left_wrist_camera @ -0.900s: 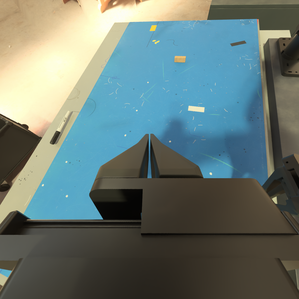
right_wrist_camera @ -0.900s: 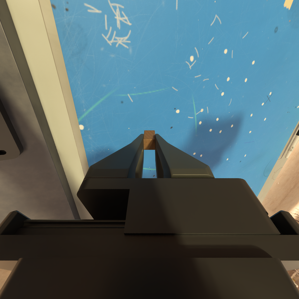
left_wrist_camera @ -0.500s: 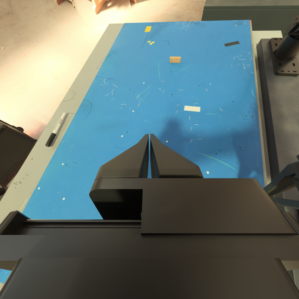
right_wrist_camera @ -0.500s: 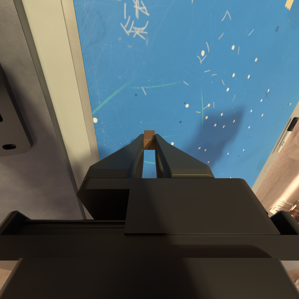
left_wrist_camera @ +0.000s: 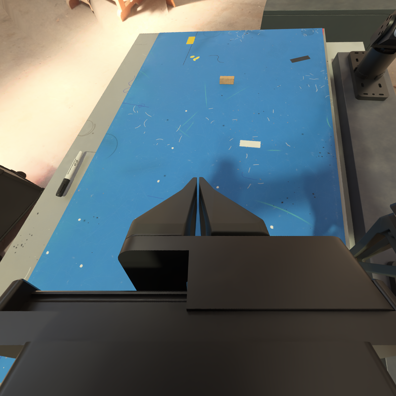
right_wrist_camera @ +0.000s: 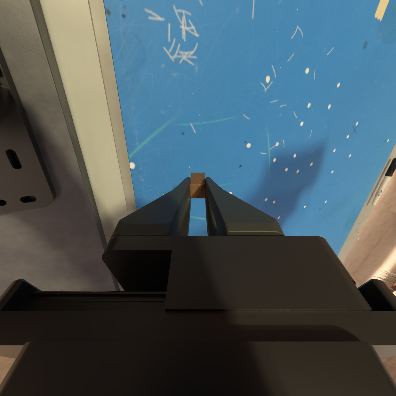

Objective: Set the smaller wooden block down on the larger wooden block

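In the left wrist view a light wooden block [left_wrist_camera: 226,80], the larger one, lies on the blue mat [left_wrist_camera: 150,171] far ahead. My left gripper [left_wrist_camera: 197,179] is shut and empty, held above the near half of the mat. In the right wrist view my right gripper [right_wrist_camera: 197,182] is shut on the small darker wooden block [right_wrist_camera: 197,184], gripped at the fingertips and held above the mat [right_wrist_camera: 214,96] near its left edge. The larger block is out of sight in the right wrist view.
A black marker [left_wrist_camera: 69,173] lies on the grey table border at the left; it also shows in the right wrist view [right_wrist_camera: 385,182]. A white patch [left_wrist_camera: 249,143], a black patch [left_wrist_camera: 299,59] and a yellow patch [left_wrist_camera: 190,40] mark the mat. An arm base [left_wrist_camera: 372,70] stands at the far right.
The left wrist view has drifted slightly sideways, so the larger block sits a little more to the left. The right gripper, still holding the small block, has shifted and the table border has slid rightward in its view.
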Motion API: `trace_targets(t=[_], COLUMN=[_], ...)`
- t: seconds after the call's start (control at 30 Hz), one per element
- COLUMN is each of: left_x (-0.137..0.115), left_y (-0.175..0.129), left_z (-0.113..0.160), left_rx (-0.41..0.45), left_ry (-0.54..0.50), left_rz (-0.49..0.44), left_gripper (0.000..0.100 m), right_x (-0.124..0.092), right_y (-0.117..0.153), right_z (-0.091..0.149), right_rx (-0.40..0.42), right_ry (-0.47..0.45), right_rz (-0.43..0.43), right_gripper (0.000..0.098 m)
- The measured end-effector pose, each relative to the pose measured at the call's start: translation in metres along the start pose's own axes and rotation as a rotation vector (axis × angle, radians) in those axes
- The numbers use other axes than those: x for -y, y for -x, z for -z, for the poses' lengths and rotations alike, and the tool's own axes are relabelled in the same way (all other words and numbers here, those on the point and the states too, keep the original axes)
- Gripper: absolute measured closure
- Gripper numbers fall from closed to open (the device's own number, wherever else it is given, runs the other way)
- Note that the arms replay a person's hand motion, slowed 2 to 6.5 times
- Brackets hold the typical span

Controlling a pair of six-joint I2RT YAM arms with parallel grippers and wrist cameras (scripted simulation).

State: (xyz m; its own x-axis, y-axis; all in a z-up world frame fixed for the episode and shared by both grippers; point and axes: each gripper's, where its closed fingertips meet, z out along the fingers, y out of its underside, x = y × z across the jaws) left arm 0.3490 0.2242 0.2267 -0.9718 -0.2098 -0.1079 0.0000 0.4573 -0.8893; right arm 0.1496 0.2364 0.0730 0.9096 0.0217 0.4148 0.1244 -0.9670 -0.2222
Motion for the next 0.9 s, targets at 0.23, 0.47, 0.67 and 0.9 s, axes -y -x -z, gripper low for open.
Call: trace_targets(t=[0.23,0.47,0.67,0.9], left_x=[0.0,0.0,0.0,0.0], left_y=[0.0,0.0,0.0,0.001], left_z=[0.0,0.0,-0.001,-0.001], left_rx=[0.001,0.001,-0.008,-0.019], left_ry=[-0.001,-0.001,-0.008,-0.015], left_rz=[0.003,0.007,0.016,0.025], left_gripper=[0.098,0.098,0.099,0.099], right_x=[0.015,0.018,0.017,0.017], right_y=[-0.001,0.003,0.018,0.02], right_z=[0.006,0.009,0.01,0.015], right_rx=[0.06,0.097,0.181,0.21], right_ry=[-0.043,-0.032,-0.037,-0.052], right_rz=[-0.079,-0.094,-0.101,-0.116], right_gripper=[0.0864,0.0864,0.0864,0.0864])
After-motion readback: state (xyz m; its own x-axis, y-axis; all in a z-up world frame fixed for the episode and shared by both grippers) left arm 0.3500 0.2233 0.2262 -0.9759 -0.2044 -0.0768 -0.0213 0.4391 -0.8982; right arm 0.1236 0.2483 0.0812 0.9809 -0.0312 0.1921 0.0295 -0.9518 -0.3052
